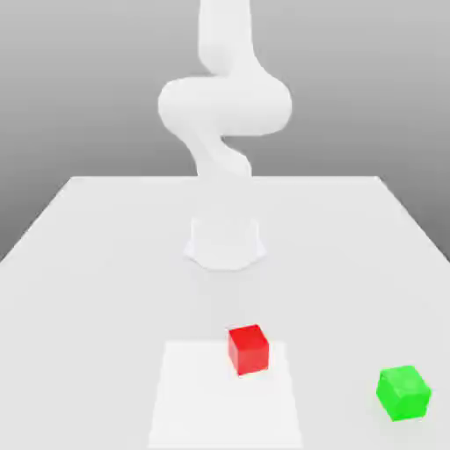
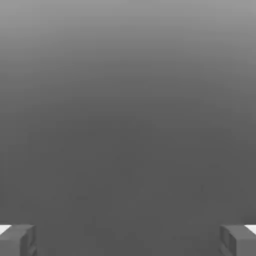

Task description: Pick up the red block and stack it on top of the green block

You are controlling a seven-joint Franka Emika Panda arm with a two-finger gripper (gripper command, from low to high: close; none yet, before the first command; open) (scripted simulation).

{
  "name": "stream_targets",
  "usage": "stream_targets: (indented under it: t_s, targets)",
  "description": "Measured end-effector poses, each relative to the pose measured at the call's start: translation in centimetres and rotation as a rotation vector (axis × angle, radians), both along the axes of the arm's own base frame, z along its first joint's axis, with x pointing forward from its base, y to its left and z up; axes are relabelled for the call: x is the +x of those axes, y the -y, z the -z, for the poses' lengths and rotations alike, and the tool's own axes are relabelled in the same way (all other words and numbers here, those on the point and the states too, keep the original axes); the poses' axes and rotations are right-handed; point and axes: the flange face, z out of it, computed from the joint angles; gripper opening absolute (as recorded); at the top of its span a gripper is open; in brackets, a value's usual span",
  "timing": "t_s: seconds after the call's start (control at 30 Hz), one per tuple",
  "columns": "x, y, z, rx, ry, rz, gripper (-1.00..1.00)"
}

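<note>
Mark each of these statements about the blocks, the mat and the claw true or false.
1. The red block and the green block are touching. False: they stand apart, with bare table between them.
2. The green block lies nearer the exterior view's right edge than the red one. True.
3. The claw is closed on the red block. False: it is open and holds nothing.
4. The red block is on the white square. True.
5. The red block is already stacked on the green one. False: the stacking is not yet done.
</note>
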Motion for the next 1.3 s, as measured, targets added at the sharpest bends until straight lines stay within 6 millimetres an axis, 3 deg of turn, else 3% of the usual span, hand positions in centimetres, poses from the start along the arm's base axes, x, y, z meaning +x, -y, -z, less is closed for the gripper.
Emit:
stream_targets:
  t_s: [0.13,0.3,0.43,0.57,0.63,0.8,0.83,1.07,1.3]
  targets:
    - [3.8,-0.8,9.9,-0.024,-0.149,-0.052,0.00]
    - [5.0,-1.9,22.4,-0.054,-0.334,-0.121,0.00]
    - [3.3,-2.7,32.5,-0.079,-0.490,-0.182,0.00]
    - [-1.1,-3.2,42.7,-0.106,-0.664,-0.252,0.00]
    - [-2.2,-3.3,46.0,-0.112,-0.702,-0.268,0.00]
    - [-2.6,-3.3,50.8,-0.113,-0.714,-0.273,0.00]
    - [-2.7,-3.3,51.5,-0.113,-0.714,-0.273,-1.00]
    - [-2.7,-3.3,51.5,-0.113,-0.715,-0.273,-1.00]
    - [-2.7,-3.3,46.0,-0.113,-0.715,-0.273,-1.00]
